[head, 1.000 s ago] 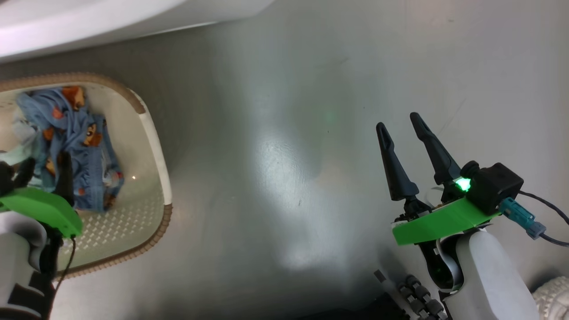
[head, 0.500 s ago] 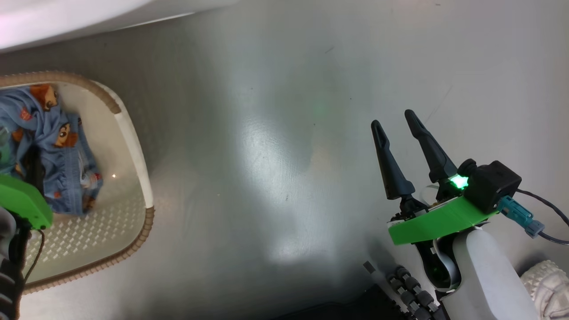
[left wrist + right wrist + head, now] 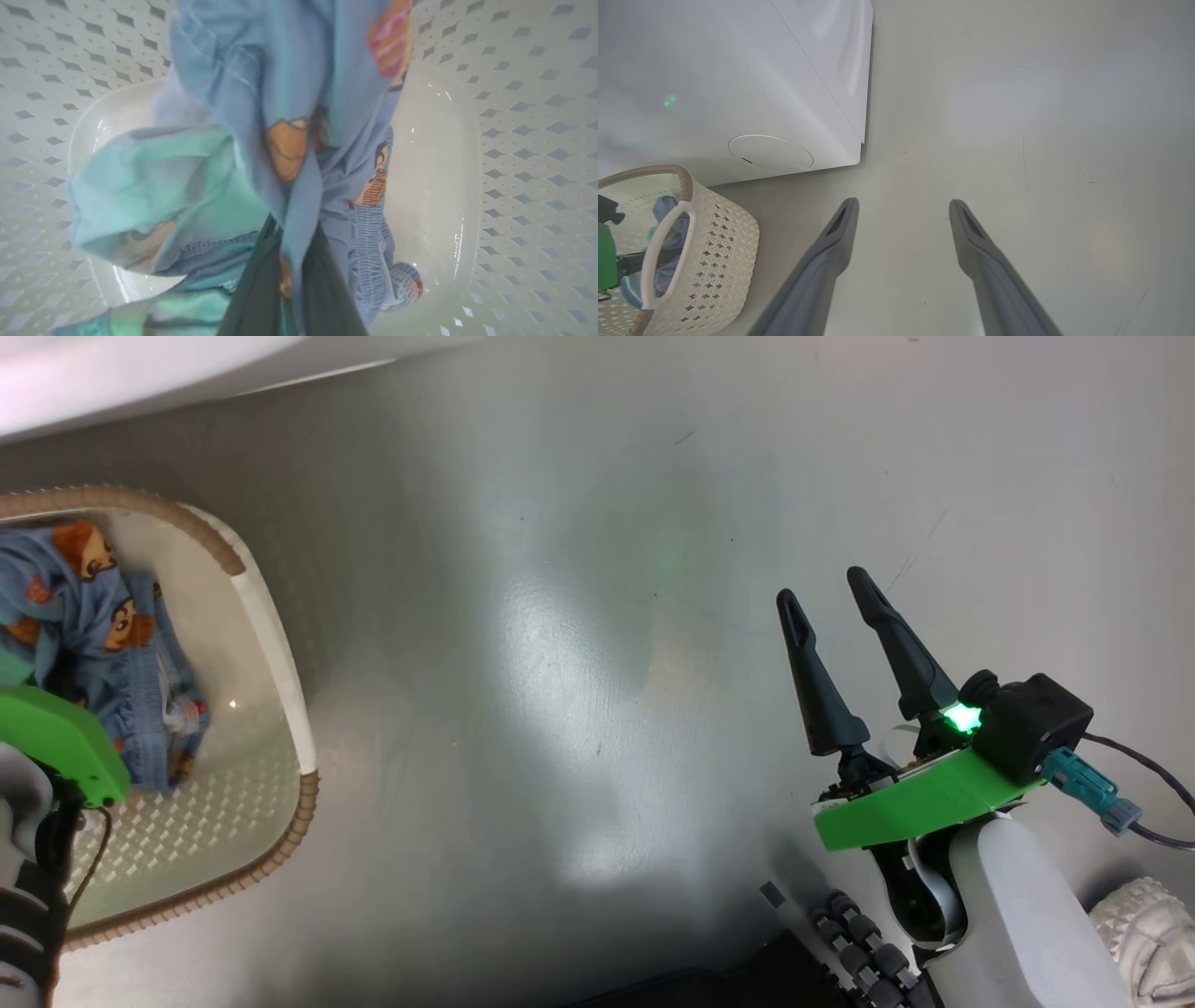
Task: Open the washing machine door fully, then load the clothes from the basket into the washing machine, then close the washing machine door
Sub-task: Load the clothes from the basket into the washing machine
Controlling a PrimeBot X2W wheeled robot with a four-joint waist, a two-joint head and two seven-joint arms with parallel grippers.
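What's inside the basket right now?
The clothes: blue bear-print fabric plus a teal piece, with the left gripper shut on a blue fold. Bare basket floor beside them; anything under the bundle is covered.

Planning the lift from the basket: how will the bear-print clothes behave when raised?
The clothes look floppy: they fold and bunch around the shut left tool, so they'll likely drape and trail. Thin fabric, probably light. Loose parts may snag the basket rim.

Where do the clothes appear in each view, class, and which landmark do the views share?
Head view: clothes at the left edge, in the basket.
Left wrist view: clothes at centre, pinched by the left gripper.
Right wrist view: clothes at lower left, inside the basket.
Shared landmark: the basket's perforated wall.
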